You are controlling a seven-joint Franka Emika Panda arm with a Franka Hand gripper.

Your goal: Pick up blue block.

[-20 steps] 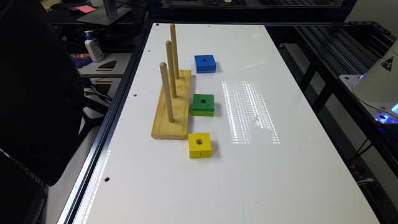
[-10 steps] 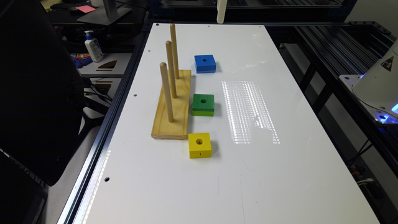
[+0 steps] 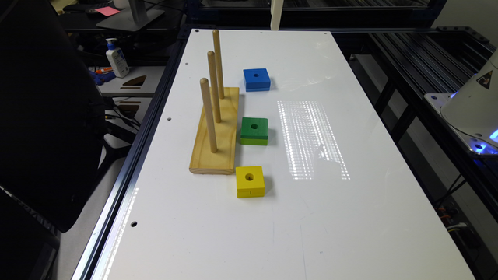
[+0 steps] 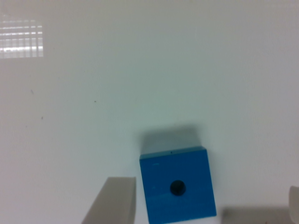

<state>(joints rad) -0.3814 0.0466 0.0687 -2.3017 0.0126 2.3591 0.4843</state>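
Bare white table (image 3: 350, 128) is lying open on the exterior view's right of the blue block (image 3: 256, 79), and beyond it. On its left, the wooden peg stand (image 3: 216, 130) with three upright pegs is crowding close. The green block (image 3: 254, 130) is sitting nearer, well apart.

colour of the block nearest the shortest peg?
Yellow: the square yellow wooden block; clearest in the exterior view.

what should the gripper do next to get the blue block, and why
Probably lower straight down. In the wrist view the blue block lies flat on the white table, between the gripper's spread fingers, so it looks open and roughly lined up. In the exterior view the gripper is high above the table's far end, so it likely needs to descend before closing.
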